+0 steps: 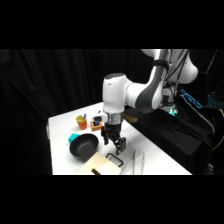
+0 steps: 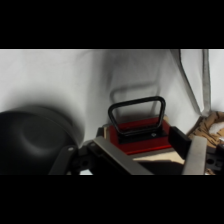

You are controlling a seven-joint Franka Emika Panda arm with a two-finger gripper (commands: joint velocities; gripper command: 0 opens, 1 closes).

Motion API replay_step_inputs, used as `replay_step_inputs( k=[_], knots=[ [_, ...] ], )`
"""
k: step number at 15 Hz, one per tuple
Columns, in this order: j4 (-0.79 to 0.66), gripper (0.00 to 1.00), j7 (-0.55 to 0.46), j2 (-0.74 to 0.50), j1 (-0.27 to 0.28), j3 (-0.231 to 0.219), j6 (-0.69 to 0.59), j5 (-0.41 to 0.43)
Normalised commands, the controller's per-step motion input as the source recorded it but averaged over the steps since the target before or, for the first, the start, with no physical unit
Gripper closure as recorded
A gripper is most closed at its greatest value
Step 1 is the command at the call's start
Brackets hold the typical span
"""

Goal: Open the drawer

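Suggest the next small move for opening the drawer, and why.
Probably ease the tool down and forward until its fingers straddle the black loop handle. In the wrist view the handle stands just ahead of the fingers, not yet between them, and in the side view the tool hangs right above the drawer front. The black bowl sits close beside, so keep the move short.

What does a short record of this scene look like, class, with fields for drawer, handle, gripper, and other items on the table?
drawer: pale wooden box at the table's near edge, beside the black bowl
handle: black loop on the drawer's front, not gripped
gripper: above the handle, fingers apart on either side in the wrist view
other items: black bowl, metal tongs, orange block
table: white
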Motion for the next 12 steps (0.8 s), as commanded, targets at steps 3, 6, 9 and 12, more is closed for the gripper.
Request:
replay_step_inputs(
  k=[3, 6, 9, 12],
  knots=[
    [0.12, 0.00, -0.11, 0.19, -0.066, 0.053, 0.24, -0.045],
    [0.15, 0.00, -0.11, 0.21, -0.090, 0.066, 0.22, -0.048],
    [0.17, 0.00, -0.12, 0.22, -0.115, 0.076, 0.21, -0.062],
    [0.16, 0.00, -0.12, 0.20, -0.121, 0.087, 0.19, -0.080]
  ],
)
